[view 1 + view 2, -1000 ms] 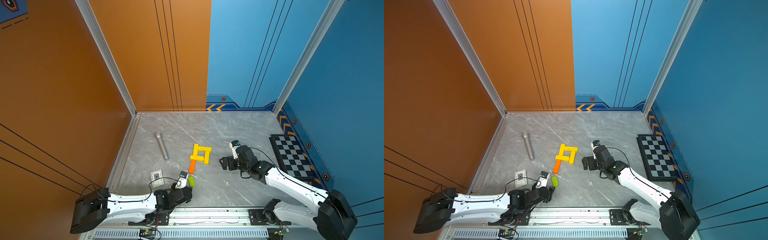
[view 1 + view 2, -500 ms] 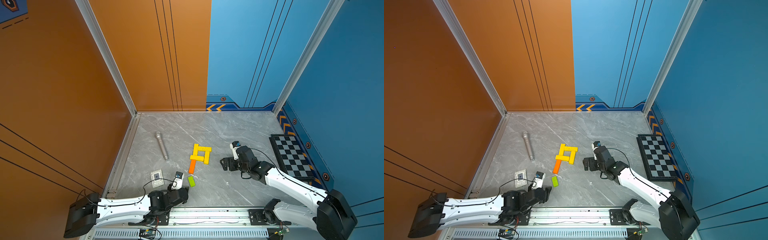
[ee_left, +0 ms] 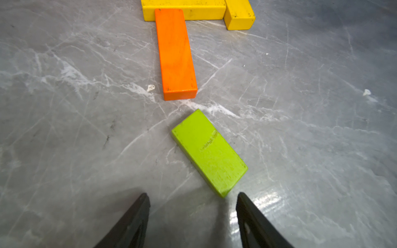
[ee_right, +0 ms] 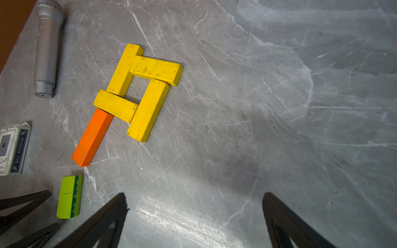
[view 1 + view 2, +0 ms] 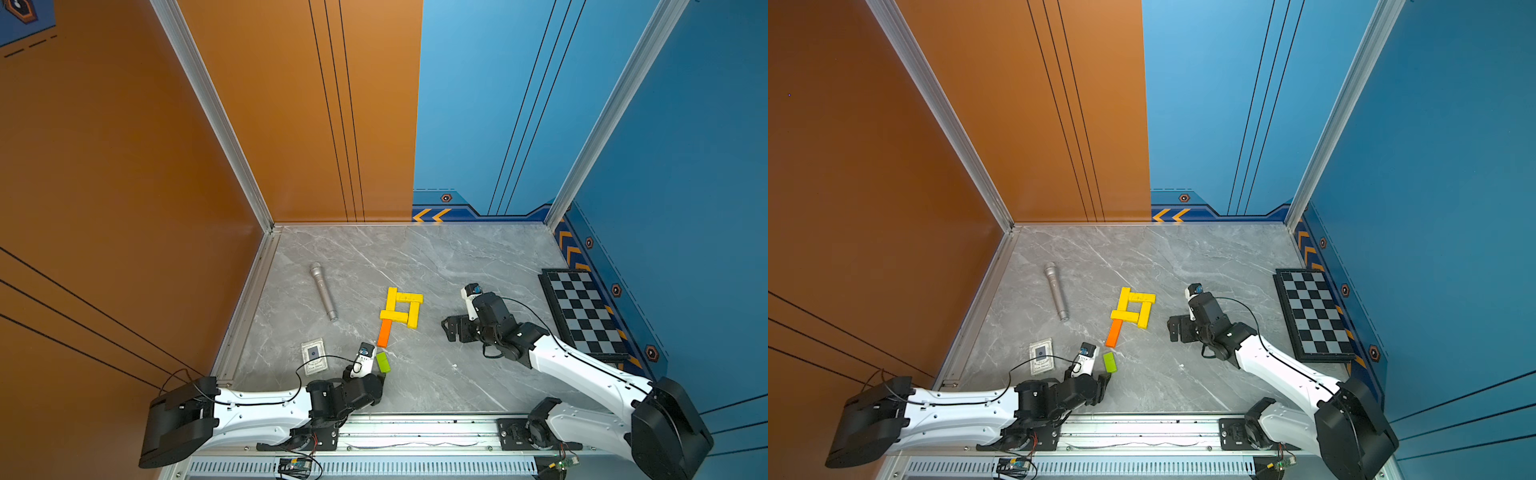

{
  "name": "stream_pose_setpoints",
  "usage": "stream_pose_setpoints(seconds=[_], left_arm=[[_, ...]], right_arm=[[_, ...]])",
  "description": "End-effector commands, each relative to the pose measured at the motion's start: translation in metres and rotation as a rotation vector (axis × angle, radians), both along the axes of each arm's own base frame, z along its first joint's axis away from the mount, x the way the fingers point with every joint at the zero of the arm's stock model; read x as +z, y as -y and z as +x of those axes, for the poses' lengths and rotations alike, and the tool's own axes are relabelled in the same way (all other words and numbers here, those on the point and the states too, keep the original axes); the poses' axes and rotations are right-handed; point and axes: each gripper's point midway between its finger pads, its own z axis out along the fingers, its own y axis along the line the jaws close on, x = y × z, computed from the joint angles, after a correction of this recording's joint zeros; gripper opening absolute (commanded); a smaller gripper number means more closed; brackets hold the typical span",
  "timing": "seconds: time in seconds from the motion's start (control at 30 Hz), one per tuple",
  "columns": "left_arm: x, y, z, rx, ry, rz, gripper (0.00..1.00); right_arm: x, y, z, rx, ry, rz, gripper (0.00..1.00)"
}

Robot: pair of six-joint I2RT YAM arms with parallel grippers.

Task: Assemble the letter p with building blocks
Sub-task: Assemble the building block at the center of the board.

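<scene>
Mid surface (image 5: 436, 257): loop of four bars (image 5: 391, 300); touching at seven o'clock, stem bar (image 5: 384, 333); apart at six o'clock beyond, short bar (image 5: 383, 362).

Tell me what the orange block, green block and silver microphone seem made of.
Orange block: probably painted wood; matte coat, faint grain, dark edge nicks. Green block: likely the same; worn paint, stamped lettering. Silver microphone: satin silver casing, mesh head; metal or metallised plastic, cannot tell.

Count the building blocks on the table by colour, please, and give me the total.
yellow blocks: 4
orange block: 1
green block: 1
total: 6
</scene>
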Motion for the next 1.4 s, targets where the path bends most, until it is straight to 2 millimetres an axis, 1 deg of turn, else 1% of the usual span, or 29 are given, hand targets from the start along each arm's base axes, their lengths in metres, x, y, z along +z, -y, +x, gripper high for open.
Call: stream_pose_setpoints(seconds=[0.0,0.1,0.23,0.6,0.9,1.37], left_arm=[[-0.013,-0.01,-0.011,-0.017,-0.062,0.044,0.66],[-0.011,-0.013,-0.009,-0.003,-0.054,0.036,0.66],[-0.014,-0.014,-0.009,0.006,-0.06,0.043,0.66],[-0.018,-0.012,-0.008,0.014,-0.071,0.071,0.66],[-0.024,-0.022,-0.009,0.048,-0.084,0.094,0.65],[-0.024,-0.027,-0.008,0.073,-0.078,0.094,0.65]], right_arm=[[-0.008,0.002,-0.002,0.015,-0.014,-0.014,1.0],[-0.011,0.003,-0.002,0.014,-0.024,-0.015,1.0],[-0.011,0.001,-0.001,0.018,-0.025,-0.008,1.0],[-0.015,0.001,0.0,0.017,-0.038,-0.008,1.0],[-0.016,0.002,0.0,0.013,-0.04,-0.009,1.0],[-0.021,0.003,0.0,0.012,-0.052,-0.012,1.0]])
